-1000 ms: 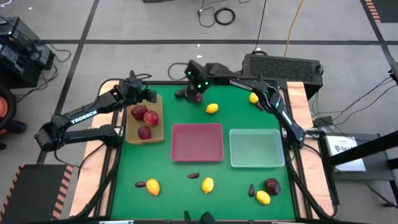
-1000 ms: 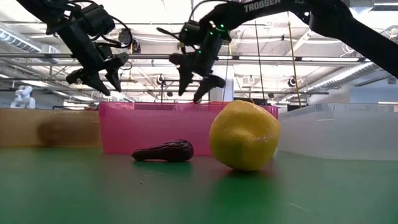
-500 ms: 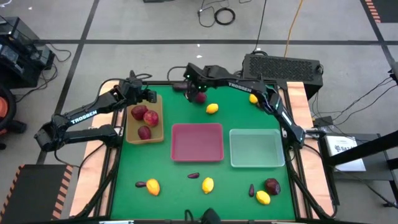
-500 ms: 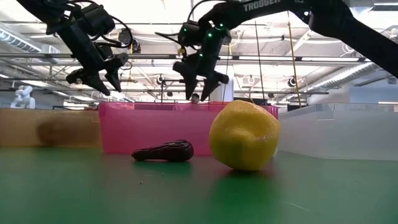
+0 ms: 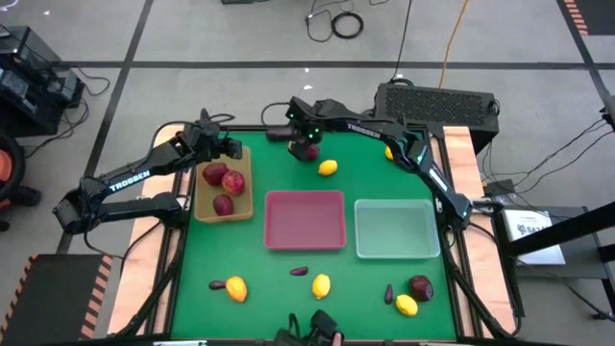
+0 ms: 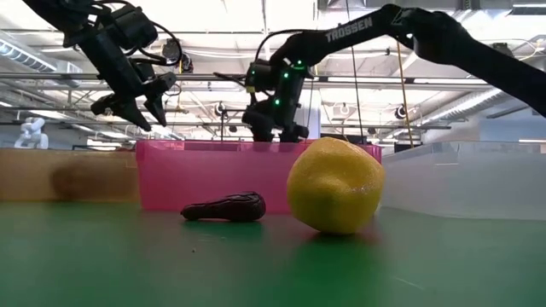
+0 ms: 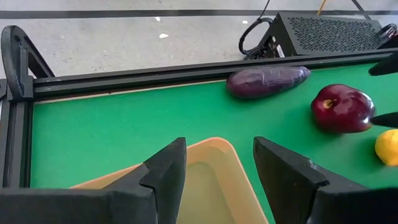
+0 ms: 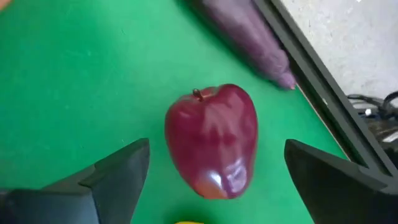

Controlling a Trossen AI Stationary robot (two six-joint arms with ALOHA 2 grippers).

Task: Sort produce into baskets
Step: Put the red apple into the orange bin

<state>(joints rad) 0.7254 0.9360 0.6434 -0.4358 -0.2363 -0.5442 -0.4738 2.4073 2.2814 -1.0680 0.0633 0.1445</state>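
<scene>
A dark-red apple (image 8: 210,118) sits on the green table near its far edge, beside a purple eggplant (image 8: 249,31) that lies along the edge rail. My right gripper (image 8: 216,149) (image 5: 306,142) hangs over the apple, open wide and pointing steeply down, with a finger on each side and clear of it. My left gripper (image 7: 219,149) (image 5: 227,147) is open and holds nothing, above the far end of the tan basket (image 5: 242,197), in which three apples lie. The pink basket (image 5: 305,219) and the clear basket (image 5: 397,229) stand in the middle.
A lemon (image 5: 328,168) lies just right of the apple, and another (image 5: 391,151) at the far right. Along the near edge lie lemons (image 5: 236,288) (image 5: 321,285) (image 5: 406,306), small eggplants (image 5: 299,271) (image 5: 389,293) and an apple (image 5: 420,286).
My right gripper has come down over the red apple near the far edge and has rolled at the wrist, so that its fingers now stand on either side of the fruit. The apple has stayed in place.
</scene>
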